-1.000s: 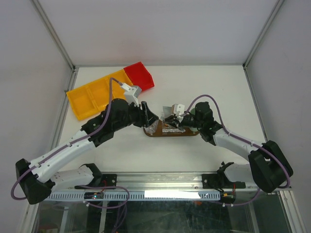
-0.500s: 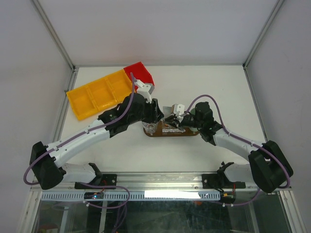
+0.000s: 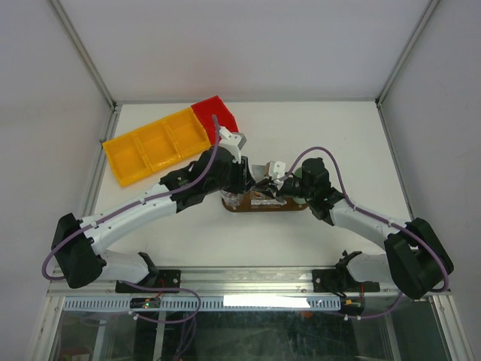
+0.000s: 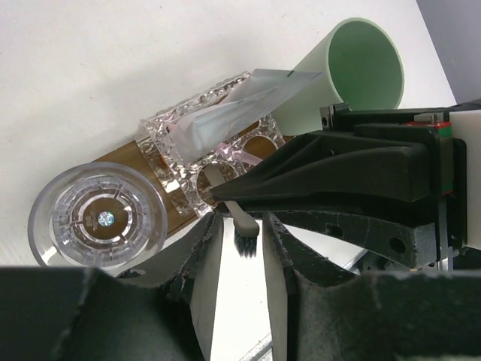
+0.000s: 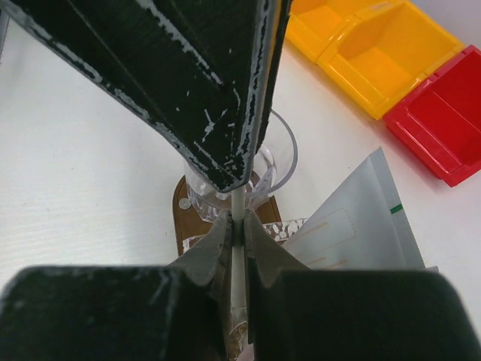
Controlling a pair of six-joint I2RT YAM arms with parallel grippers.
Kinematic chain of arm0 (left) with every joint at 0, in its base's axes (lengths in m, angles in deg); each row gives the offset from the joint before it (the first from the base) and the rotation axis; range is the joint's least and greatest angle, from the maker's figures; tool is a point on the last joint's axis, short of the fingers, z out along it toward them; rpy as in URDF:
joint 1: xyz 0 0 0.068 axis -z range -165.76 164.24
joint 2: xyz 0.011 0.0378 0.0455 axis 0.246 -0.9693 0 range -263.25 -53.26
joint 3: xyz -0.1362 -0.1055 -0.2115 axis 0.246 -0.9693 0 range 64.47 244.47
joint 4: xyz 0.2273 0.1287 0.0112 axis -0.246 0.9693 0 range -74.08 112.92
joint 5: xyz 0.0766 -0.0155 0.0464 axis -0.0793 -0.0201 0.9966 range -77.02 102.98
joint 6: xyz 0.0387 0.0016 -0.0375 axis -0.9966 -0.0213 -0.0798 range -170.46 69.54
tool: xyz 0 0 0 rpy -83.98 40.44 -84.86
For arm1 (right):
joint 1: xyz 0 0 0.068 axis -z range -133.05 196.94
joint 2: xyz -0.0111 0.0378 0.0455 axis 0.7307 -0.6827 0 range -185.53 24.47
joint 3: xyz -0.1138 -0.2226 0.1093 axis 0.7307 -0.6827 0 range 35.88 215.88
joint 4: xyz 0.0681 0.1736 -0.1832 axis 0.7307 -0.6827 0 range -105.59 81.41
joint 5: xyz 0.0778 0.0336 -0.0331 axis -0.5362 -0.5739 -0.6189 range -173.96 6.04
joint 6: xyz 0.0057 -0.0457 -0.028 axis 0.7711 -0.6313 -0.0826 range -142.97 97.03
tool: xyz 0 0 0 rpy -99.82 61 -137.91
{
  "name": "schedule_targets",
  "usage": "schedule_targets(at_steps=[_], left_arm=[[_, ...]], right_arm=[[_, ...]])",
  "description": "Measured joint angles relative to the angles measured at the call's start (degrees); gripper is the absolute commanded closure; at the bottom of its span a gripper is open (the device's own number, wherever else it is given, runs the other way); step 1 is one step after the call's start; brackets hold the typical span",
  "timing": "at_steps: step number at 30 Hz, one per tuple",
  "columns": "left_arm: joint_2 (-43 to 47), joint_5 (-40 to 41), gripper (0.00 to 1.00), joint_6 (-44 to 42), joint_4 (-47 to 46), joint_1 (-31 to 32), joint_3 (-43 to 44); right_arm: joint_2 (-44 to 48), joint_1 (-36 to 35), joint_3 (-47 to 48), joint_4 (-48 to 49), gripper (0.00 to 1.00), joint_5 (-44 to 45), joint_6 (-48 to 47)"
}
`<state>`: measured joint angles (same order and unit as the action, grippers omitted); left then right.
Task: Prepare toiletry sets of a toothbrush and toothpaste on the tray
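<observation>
**Top cam:** Both arms meet over the tray (image 3: 294, 207), which lies mid-worktop w/ its long axis left–right. The left hand (image 3: 242, 188) comes in from the left and the right hand (image 3: 263, 190) from the right, tips just beside each other over the tray's left half. The yellow bin (image 3: 150, 147) and red bin (image 3: 216, 116) sit side by side, far left. The brush is too small to pick out here.

**Left wrist cam:** The toothbrush (image 4: 244, 229) sticks out past the right hand's tips, bristle head first. The head sits between the left hand's pads (image 4: 209, 259), which stand part open w/ a gap each side, so they grip nothing yet. We read this as a handover or a steadying grip, prob. why the two hands face each other so closely. Below are the clear glass (image 4: 98, 216) on the tray's end, a crinkled clear holder (image 4: 180, 150) w/ the pale toothpaste sachet (image 4: 248, 98) leaning on it, and a mint-green cup (image 4: 353, 75) beyond.

**Right wrist cam:** The right hand is clamped tight on the thin pale handle. The handle runs crosswise to the hand's own line, up and down between its tips. So we judge the brush's long axis approx. upright in the scene, head up, held in the air above the tray. The dark scratched wedge (image 5: 210, 90) overhead is prob. a left-hand finger.
</observation>
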<state>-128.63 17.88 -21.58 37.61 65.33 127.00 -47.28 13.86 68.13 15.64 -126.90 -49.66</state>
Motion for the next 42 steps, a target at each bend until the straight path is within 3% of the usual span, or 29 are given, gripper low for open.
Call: schedule_targets(at_steps=[11, 13, 19, 20, 27, 42], left_arm=[[-0.37, 2.64, 0.96, -1.44, 1.22, 1.84, 0.63], [-0.37, 2.99, 0.97, -1.51, 1.46, 2.23, 1.01], [-0.50, 4.74, 0.99, -1.73, 3.30, 3.32, 1.79], [-0.68, 5.46, 0.99, -1.79, 3.82, 3.67, 2.16], [-1.38, 8.44, 1.00, -2.16, 5.40, 5.22, 3.89], [-1.31, 19.28, 1.00, -1.99, 5.79, 10.49, 4.02]], right_arm=[[0.90, 0.00, 0.00, -1.11, 0.92, 0.04, 0.00], [1.84, 0.00, 0.00, -2.03, 0.46, 0.07, 0.00], [6.40, 0.00, 2.97, -8.37, 0.27, 0.68, 0.39], [7.13, 0.00, 4.26, -9.70, 0.19, 0.94, 0.81], [14.36, 0.00, 8.07, -18.23, 0.12, 6.25, 3.54], [26.77, 0.00, 13.07, -40.37, 0.05, 32.85, 7.21]])
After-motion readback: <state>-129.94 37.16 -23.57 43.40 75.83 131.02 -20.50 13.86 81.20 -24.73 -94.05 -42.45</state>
